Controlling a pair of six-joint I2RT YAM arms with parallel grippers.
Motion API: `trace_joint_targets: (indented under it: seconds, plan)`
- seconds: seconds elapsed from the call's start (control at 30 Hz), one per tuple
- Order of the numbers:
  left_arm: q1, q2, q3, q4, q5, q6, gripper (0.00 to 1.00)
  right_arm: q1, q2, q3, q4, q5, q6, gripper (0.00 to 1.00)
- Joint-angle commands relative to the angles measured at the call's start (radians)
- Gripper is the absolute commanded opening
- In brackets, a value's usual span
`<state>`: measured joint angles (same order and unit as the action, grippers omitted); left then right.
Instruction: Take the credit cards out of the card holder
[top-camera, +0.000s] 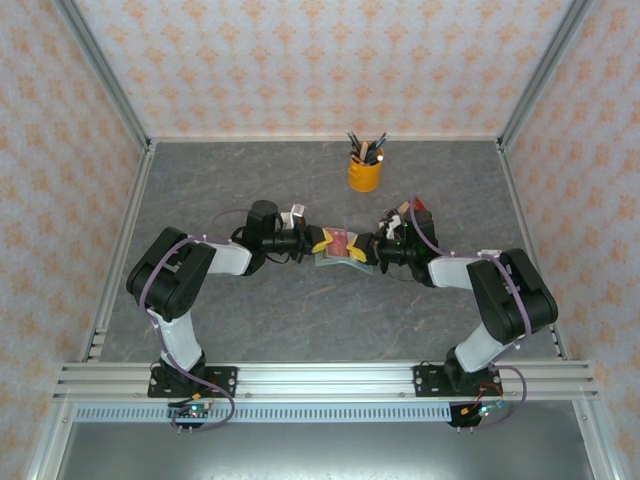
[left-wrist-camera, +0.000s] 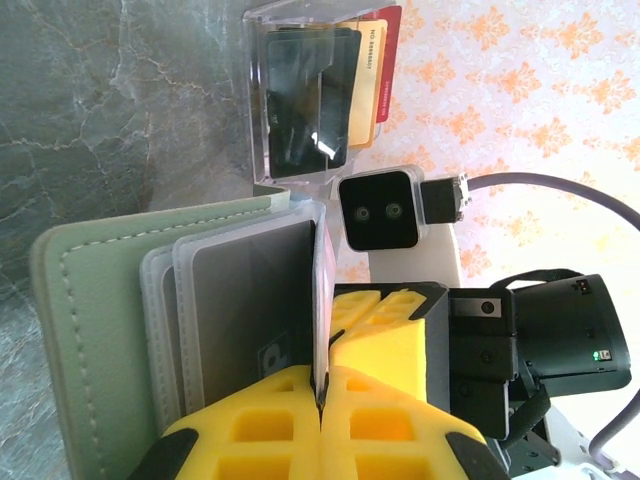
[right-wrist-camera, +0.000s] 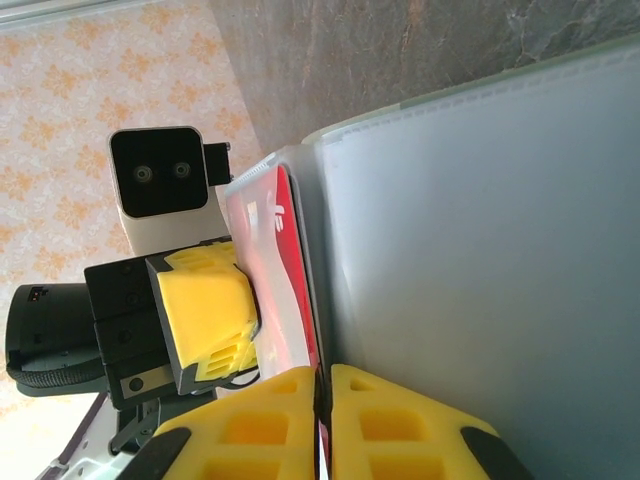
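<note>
The card holder (top-camera: 330, 261) is a sage green wallet, held open between both grippers at the middle of the table. My left gripper (top-camera: 320, 243) (left-wrist-camera: 322, 400) is shut on the edge of one of its clear inner pockets; the green cover (left-wrist-camera: 95, 330) stands to the left of the pockets. From the other side, my right gripper (top-camera: 363, 252) (right-wrist-camera: 323, 400) is shut on the edge of the red credit card (top-camera: 342, 240) (right-wrist-camera: 306, 285), which lies against the card holder's pale pocket (right-wrist-camera: 480, 250). The fingertips of the two grippers are nearly touching.
A yellow cup of pens (top-camera: 365, 174) stands at the back, beyond the grippers. A clear stand with dark, tan and red upright cards (left-wrist-camera: 315, 95) (top-camera: 417, 212) sits just beyond the right gripper. Patterned walls close the table's sides and back.
</note>
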<state>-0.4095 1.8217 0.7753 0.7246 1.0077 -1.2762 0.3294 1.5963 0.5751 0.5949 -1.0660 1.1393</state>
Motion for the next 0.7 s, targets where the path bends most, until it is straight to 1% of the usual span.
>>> trace_joint_targets:
  seconds: [0.0,0.1,0.13,0.23,0.33,0.43,0.67]
  plan:
    - [-0.014,-0.026,-0.008,0.059,-0.017,-0.020,0.00,0.015,-0.047,0.017,0.118,-0.068,0.008,0.08]
    - [-0.018,-0.020,-0.007,0.057,-0.020,-0.019,0.00,0.014,-0.047,0.019,0.111,-0.065,-0.007,0.01]
    - [-0.017,-0.018,-0.008,0.051,-0.019,-0.016,0.00,0.016,-0.049,0.020,0.095,-0.063,-0.019,0.00]
    - [-0.010,-0.025,-0.005,0.027,-0.022,0.001,0.00,0.014,-0.056,0.024,0.005,-0.039,-0.086,0.00]
    - [0.002,-0.045,-0.005,-0.028,-0.027,0.036,0.07,0.011,-0.058,0.025,-0.096,0.003,-0.165,0.00]
    - [0.017,-0.062,-0.011,-0.058,-0.027,0.056,0.08,0.012,-0.053,0.020,-0.126,0.029,-0.197,0.00]
    - [0.026,-0.040,-0.027,-0.051,-0.026,0.063,0.07,0.012,-0.032,0.018,-0.132,0.053,-0.211,0.00]
